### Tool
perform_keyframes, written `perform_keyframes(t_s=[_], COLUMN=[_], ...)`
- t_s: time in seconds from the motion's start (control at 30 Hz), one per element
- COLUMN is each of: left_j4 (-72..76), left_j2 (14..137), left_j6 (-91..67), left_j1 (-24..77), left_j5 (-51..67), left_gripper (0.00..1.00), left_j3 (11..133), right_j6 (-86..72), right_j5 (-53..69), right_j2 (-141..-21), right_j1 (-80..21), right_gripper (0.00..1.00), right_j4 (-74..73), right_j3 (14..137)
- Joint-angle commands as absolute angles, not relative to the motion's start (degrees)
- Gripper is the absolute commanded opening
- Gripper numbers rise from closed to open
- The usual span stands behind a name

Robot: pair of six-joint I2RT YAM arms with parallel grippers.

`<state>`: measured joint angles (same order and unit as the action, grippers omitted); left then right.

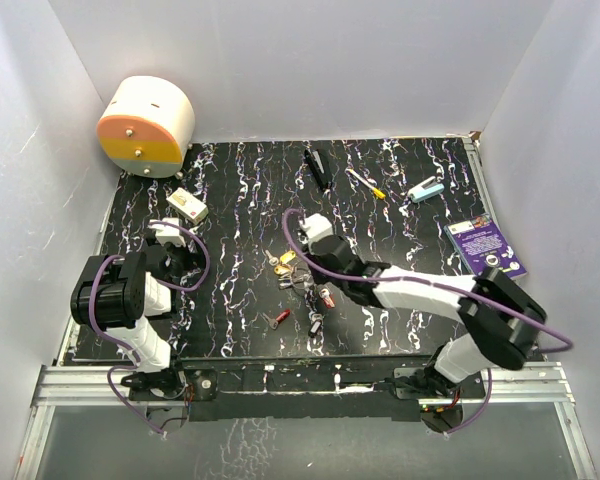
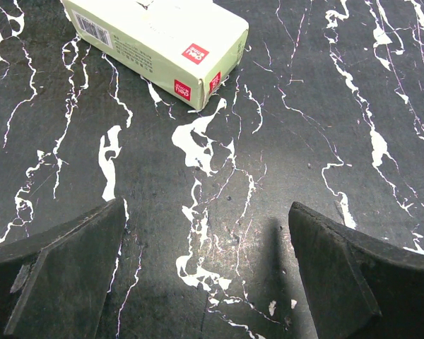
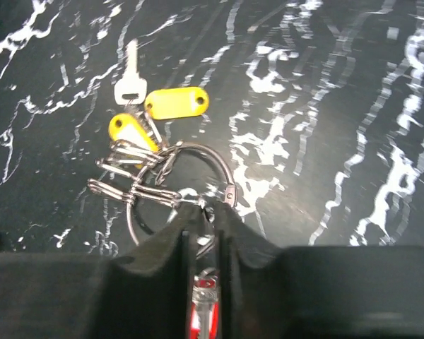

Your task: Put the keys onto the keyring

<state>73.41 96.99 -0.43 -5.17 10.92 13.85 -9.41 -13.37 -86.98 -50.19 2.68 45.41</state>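
Note:
The keyring (image 3: 225,171) lies on the black marbled table with several small silver clips and two yellow-headed keys (image 3: 177,103) on or against it, and a bare silver key (image 3: 129,78) beside them. My right gripper (image 3: 203,212) is slightly open above the ring's near edge. A red-headed key (image 3: 203,311) shows under its fingers. In the top view the gripper (image 1: 302,275) is over the key cluster, with a red key (image 1: 278,318) and a black key (image 1: 315,325) loose nearer the front. My left gripper (image 2: 206,205) is open and empty, low over the table at the left (image 1: 172,238).
A pale green box (image 2: 155,42) lies just ahead of the left gripper (image 1: 187,205). A round white and orange container (image 1: 145,125) stands at the back left. A long black bar (image 1: 318,168), a white stick with a yellow tip (image 1: 365,183), a teal item (image 1: 426,189) and a purple booklet (image 1: 485,246) lie at the back right.

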Motion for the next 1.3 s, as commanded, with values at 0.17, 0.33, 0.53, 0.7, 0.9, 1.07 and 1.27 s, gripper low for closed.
perform_keyframes(t_s=[0.17,0.33,0.53,0.7,0.9,1.07,1.27], left_j4=[74.26,74.25,74.27,74.27,74.27,74.27,74.27], left_j2=[96.36,96.4,96.34,96.33,96.39,96.39,96.34], left_j6=[0.0,0.0,0.0,0.0,0.0,0.0,0.0], left_j1=[-5.11,-5.18,-5.11,-5.17,-5.14,-5.14,-5.14], left_j5=[11.65,11.67,11.62,11.64,11.65,11.64,11.68], left_gripper=[0.97,0.97,0.97,0.97,0.97,0.97,0.97], left_j3=[14.77,14.77,14.77,14.68,14.77,14.77,14.8], right_j6=[-12.17,-2.91,4.94,11.37,17.63,21.17,23.6], right_j5=[-26.01,-11.65,-0.18,4.46,8.72,11.74,10.94], right_j2=[-65.34,-62.37,-74.63,-84.82,-83.98,-82.69,-84.67], right_j1=[-50.22,-50.19,-50.2,-50.27,-50.22,-50.27,-50.24], right_gripper=[0.41,0.45,0.38,0.4,0.38,0.36,0.36], right_j4=[15.21,17.4,13.7,7.61,7.66,7.25,6.59], right_j3=[29.04,27.57,35.83,43.09,41.4,39.53,39.51])
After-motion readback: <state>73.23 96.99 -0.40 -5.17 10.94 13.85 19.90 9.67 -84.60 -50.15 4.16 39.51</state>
